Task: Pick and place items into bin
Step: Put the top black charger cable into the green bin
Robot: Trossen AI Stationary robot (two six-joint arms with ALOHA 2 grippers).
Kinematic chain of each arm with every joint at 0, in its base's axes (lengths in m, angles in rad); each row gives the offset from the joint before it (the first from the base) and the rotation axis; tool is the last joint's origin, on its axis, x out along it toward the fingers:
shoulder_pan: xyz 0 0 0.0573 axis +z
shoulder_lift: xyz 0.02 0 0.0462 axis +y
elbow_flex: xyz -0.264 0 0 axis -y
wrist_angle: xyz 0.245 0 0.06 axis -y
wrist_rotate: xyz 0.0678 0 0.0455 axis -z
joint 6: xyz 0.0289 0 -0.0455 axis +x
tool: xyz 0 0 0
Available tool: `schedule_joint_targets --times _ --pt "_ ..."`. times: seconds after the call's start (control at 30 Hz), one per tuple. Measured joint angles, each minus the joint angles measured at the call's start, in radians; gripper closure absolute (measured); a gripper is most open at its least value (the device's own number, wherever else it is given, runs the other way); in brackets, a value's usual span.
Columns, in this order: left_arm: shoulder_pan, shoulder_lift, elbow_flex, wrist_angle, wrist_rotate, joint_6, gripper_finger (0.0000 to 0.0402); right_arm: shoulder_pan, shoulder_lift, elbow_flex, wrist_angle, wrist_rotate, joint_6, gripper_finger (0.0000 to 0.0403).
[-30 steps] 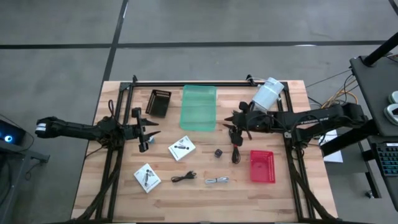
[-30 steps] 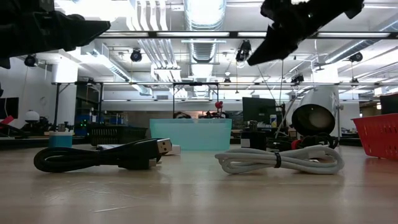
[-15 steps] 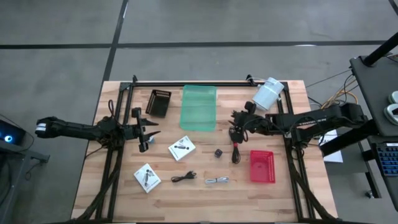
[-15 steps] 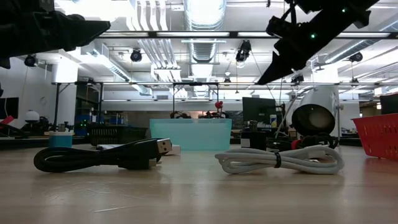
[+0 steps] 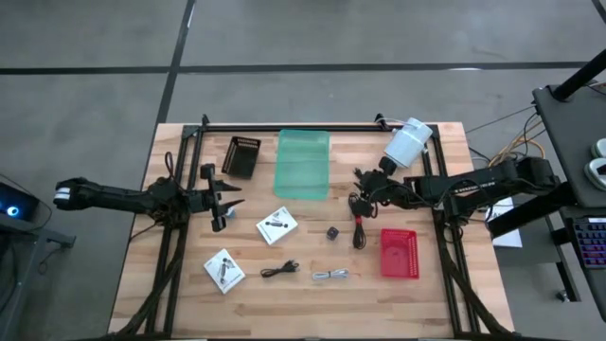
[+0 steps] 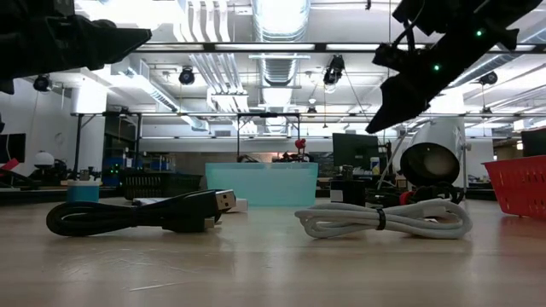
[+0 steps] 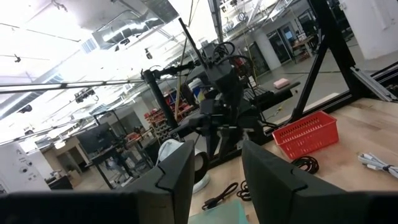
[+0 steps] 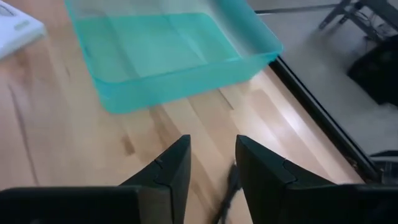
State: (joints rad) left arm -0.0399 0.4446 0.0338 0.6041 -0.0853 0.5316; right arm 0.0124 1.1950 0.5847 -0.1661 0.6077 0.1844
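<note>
None of the loose items are lying in a bin yet, so the sorting appears barely begun. Two white square packets are sitting on the wooden table (image 5: 189,303): one (image 5: 277,226) near the middle, the other (image 5: 224,270) nearer the front left. A tiny dark cube (image 5: 332,232) is resting just right of the first packet. A black coiled cable (image 5: 279,270) and a pale grey cable (image 5: 329,275) are lying side by side along the front, and a second black cable (image 5: 359,230) is stretching between the cube and the red basket (image 5: 400,254).

The teal bin (image 5: 302,164) is standing at the back centre and is showing nothing inside in the right wrist view. The black basket (image 5: 241,156) beside it and the red basket look equally unfilled from above. A large white cylinder (image 5: 407,142) is lying at the back right.

The right gripper (image 5: 359,201) is hanging above the upper end of the second black cable, its fingers (image 8: 171,171) standing a narrow gap apart with nothing between them; it seems to be lining up a first pick. The left gripper (image 5: 227,201) is waiting over the table's left side, its fingers (image 7: 177,171) likewise parted and holding nothing.

Dark print is showing on both packets, but it is too small to read. No other brand or label can be made out.
</note>
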Motion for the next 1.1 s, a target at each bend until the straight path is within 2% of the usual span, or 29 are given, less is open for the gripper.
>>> schedule_joint_targets --times 0.33,0.73,1.1 --pt "0.0 0.0 0.0 0.0 0.0 0.0 0.0283 -0.008 0.0 -0.113 0.16 0.025 0.0 0.0285" --pt "0.0 0.0 0.0 0.0 0.0 0.0 0.0283 -0.099 -0.001 -0.246 0.337 0.026 -0.001 0.0296" --pt "0.0 0.0 0.0 0.0 0.0 0.0 0.0283 -0.117 -0.002 -0.264 0.359 0.025 0.0 0.0294"
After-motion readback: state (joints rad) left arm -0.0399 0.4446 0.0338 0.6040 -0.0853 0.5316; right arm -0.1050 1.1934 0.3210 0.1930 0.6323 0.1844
